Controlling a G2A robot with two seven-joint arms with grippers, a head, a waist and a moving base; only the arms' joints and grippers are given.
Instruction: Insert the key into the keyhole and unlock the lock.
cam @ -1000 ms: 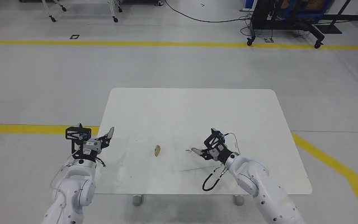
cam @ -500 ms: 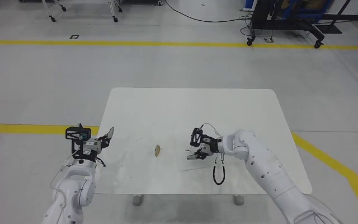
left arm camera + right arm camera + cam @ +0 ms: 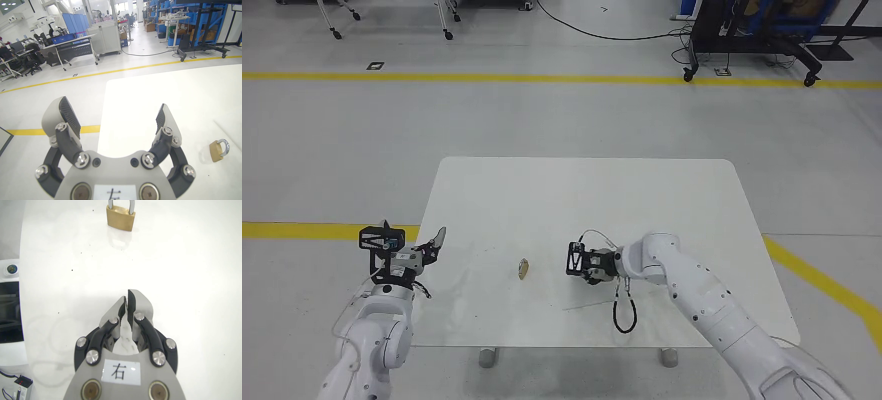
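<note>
A brass padlock (image 3: 524,267) with a silver shackle stands upright on the white table (image 3: 642,200), near the front and left of centre. It also shows in the left wrist view (image 3: 217,151) and the right wrist view (image 3: 121,218). My right gripper (image 3: 570,262) sits low over the table a short way right of the padlock, pointing at its brass body. Its fingers are pressed together (image 3: 127,296) on a thin sliver that I take for the key; most of it is hidden. My left gripper (image 3: 437,240) hangs open at the table's left edge, holding nothing (image 3: 113,111).
A black cable (image 3: 622,308) loops from the right arm down onto the table near the front edge. A small black box (image 3: 22,384) with a red light shows beyond the table's edge. Bare tabletop lies between the right gripper and the padlock.
My right gripper has moved left toward the padlock, turned to point at it, and its fingers have shut. The small object seen by its tip earlier is gone from the table. The left arm has kept still.
</note>
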